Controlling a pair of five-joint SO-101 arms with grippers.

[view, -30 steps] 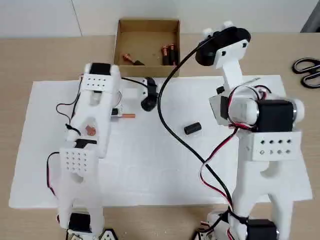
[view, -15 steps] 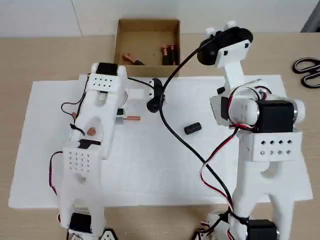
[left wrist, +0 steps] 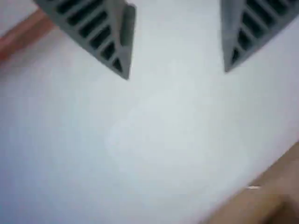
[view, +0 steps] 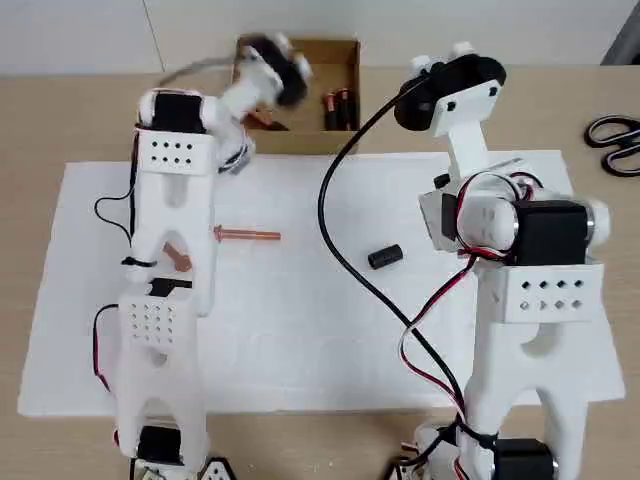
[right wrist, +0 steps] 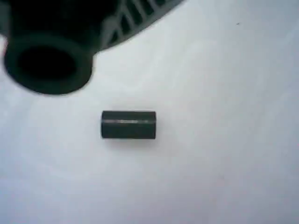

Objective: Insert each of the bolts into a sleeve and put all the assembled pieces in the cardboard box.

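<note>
Pairing seems the step in hand: the left claw point(left wrist: 175, 72) gapes empty, one bolt point(view: 247, 235) lies bare on the white sheet point(view: 300, 340), the cardboard box point(view: 300, 95) beyond holds finished pieces point(view: 336, 108), and one sleeve point(view: 385, 257) lies well apart to the bolt's right, near the right claw point(right wrist: 100, 28), whose state I cannot tell. Next, I judge, the bolt needs gripping and lining with the sleeve's bore. Wooden surface point(view: 60, 110) under the sheet, scissors point(view: 613, 143) far right, pale wall point(view: 80, 30) behind.
</note>
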